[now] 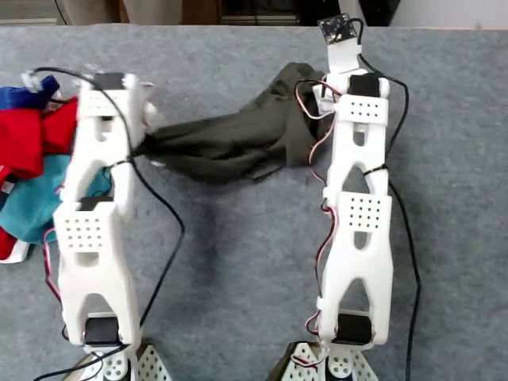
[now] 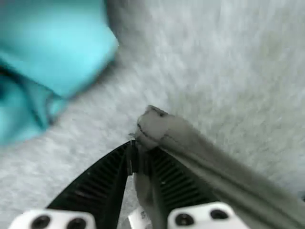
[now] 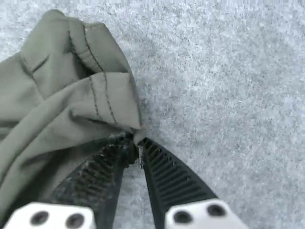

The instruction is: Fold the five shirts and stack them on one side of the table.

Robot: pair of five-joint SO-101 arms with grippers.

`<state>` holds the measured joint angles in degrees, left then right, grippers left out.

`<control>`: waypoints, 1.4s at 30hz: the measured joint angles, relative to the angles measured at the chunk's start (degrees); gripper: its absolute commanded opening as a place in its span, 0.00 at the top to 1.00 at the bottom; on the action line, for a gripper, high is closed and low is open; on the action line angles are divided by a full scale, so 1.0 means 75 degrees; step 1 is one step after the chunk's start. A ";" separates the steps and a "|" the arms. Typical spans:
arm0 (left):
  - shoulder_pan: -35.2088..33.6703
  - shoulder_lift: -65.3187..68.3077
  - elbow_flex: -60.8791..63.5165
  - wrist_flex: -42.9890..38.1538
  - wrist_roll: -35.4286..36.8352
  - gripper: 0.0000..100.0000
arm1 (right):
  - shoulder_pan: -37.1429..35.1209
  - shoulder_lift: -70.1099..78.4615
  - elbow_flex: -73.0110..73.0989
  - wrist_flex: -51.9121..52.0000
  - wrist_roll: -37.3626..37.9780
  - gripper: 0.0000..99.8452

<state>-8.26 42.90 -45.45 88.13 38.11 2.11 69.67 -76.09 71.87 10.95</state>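
Note:
An olive-green shirt (image 1: 238,135) lies stretched across the far middle of the grey table, held between both arms. My left gripper (image 2: 138,150) is shut on a bunched corner of the olive shirt (image 2: 162,129), at its left end (image 1: 151,135). My right gripper (image 3: 138,145) is shut on a hemmed edge of the same shirt (image 3: 71,95), at its right end (image 1: 317,95). A pile of other shirts sits at the table's left edge: red (image 1: 28,135), teal (image 1: 36,202) and blue (image 1: 20,95). Teal cloth (image 2: 43,57) lies to the left of my left gripper.
The grey felt table (image 1: 238,262) stretches bare between the two arms and toward the near edge. Black and red cables (image 1: 171,230) trail from both arms over the surface. To the right of the right arm lies more bare felt (image 1: 460,198).

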 measured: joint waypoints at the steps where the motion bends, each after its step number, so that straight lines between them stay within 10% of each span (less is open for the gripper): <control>1: -0.0141 0.0000 -0.0352 0.0234 -0.0023 0.98 | 0.0000 0.0000 0.0000 0.0000 0.0000 0.98; 10: -0.1313 0.0000 -0.3575 0.1594 -0.0176 0.98 | -0.0023 0.0000 0.0000 0.0000 -0.0023 0.96; 19: -0.1700 -0.0328 -0.3927 0.1629 -0.0199 0.98 | -0.0035 0.0000 -0.0082 0.0070 -0.0023 0.69; 32: -0.2637 -0.4314 -0.2391 0.1618 -0.0211 0.98 | 0.0129 0.0035 -0.0774 0.0738 -0.0012 0.74; 38: -0.1559 -0.5193 -0.1325 0.1618 -0.0270 0.98 | 0.0129 0.0023 -0.2098 0.2133 0.0000 0.98; 42: -0.0715 -0.5193 -0.0234 0.1618 -0.0938 0.98 | 0.0129 -0.0117 -0.2227 0.3118 0.0000 0.97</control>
<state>-13.63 3.96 -47.21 100.26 31.08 3.08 68.79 -92.79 95.25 10.95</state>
